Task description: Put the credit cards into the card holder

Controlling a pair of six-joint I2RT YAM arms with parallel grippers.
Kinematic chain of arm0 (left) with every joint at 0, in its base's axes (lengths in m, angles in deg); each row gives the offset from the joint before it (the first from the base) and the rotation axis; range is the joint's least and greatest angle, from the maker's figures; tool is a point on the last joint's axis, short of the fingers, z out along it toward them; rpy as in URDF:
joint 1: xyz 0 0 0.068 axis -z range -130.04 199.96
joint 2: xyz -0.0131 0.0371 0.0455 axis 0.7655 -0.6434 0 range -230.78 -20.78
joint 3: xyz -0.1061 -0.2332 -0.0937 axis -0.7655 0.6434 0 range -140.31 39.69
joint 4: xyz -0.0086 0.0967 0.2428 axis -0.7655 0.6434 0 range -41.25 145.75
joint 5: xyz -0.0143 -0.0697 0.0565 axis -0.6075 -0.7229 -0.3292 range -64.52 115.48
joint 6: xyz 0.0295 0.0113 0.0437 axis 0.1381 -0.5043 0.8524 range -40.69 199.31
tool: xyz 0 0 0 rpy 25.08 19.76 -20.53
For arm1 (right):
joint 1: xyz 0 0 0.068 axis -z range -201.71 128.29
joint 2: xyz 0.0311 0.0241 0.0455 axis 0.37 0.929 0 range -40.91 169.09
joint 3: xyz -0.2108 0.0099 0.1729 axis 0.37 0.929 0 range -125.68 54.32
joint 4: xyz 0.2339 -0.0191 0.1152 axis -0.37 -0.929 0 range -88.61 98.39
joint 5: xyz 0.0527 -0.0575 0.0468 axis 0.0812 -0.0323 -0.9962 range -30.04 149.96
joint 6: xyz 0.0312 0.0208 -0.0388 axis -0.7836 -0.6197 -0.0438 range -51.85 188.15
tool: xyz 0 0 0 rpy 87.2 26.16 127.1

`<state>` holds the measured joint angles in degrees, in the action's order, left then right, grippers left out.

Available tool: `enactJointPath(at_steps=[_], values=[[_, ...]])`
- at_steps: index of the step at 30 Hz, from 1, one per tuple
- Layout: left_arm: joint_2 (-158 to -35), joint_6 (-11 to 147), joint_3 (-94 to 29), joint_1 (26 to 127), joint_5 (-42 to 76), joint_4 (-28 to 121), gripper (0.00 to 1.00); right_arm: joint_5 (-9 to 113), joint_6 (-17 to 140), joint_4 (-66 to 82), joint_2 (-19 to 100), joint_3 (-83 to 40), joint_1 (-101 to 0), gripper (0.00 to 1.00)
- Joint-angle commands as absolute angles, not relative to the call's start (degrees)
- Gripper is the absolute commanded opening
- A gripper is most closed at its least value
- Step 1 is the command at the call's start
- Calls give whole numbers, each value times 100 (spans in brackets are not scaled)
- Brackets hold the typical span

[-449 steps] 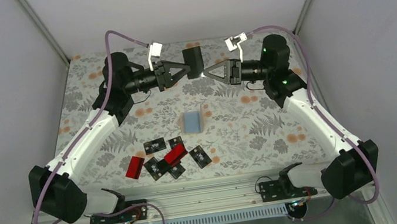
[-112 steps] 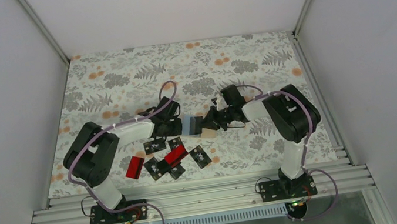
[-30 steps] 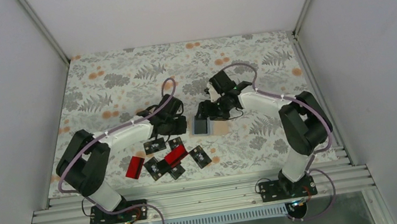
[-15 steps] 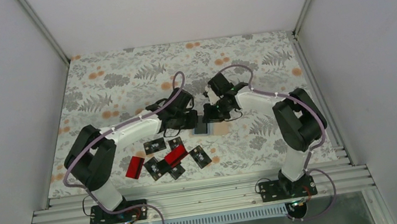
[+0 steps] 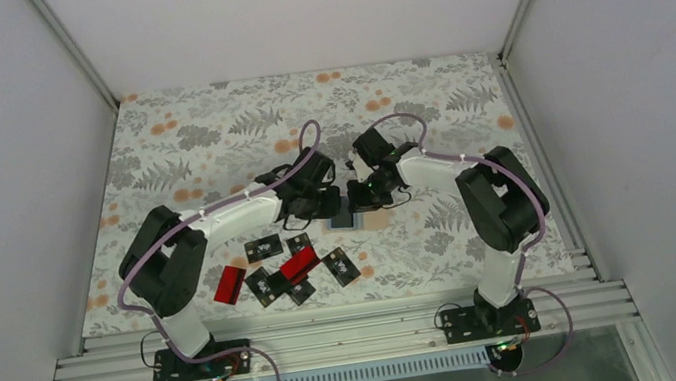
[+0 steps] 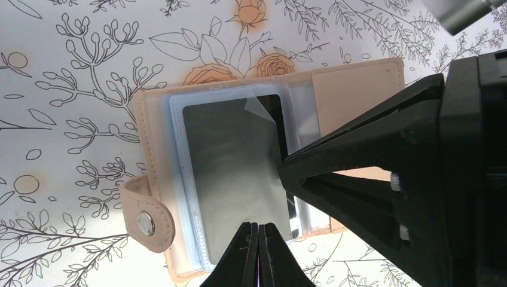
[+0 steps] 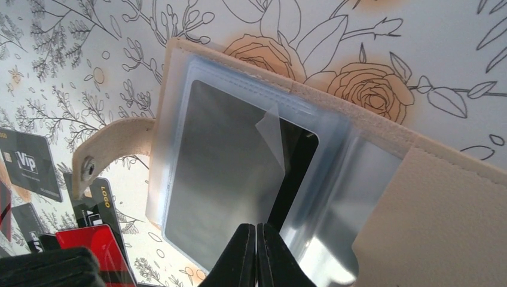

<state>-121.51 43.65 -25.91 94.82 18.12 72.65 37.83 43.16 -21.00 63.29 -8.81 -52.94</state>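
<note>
Leaving the small, thin black and red credit cards (image 5: 297,265) loose along the near edge of the flower-printed table (image 5: 205,140). Holding the left gripper (image 6: 258,239) and right gripper (image 7: 256,239) pinched shut, gripping nothing discernible, over the open tan folding card holder (image 6: 149,131) at the table's middle. Showing perhaps one dark card (image 6: 233,161) inside its clear plastic sleeve (image 7: 335,179); judging nearly everything as remaining.

Top external: high, behind the arm bases, looking down on the whole floral counter (image 5: 205,140). Left wrist: very close, facing down on the open card holder (image 6: 359,78), own fingers (image 6: 244,263) at bottom edge. Right wrist: equally close, oblique. All three views share the holder.
</note>
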Motion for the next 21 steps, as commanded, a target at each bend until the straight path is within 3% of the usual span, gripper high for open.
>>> enactJointPath(at_steps=[1, 17, 21], values=[[-12245, 4267, -2775, 9522, 1806, 7351, 2, 3979, 4418, -1980, 6463, -858, -5315, 4], [-12528, 4201, -2911, 9522, 1940, 7400, 3, 4151, 4389, -1652, 6530, -376, -5292, 4], [-12539, 4092, -2914, 9518, 2193, 7506, 23, 4108, 4403, -1614, 6570, -364, -5291, 4]])
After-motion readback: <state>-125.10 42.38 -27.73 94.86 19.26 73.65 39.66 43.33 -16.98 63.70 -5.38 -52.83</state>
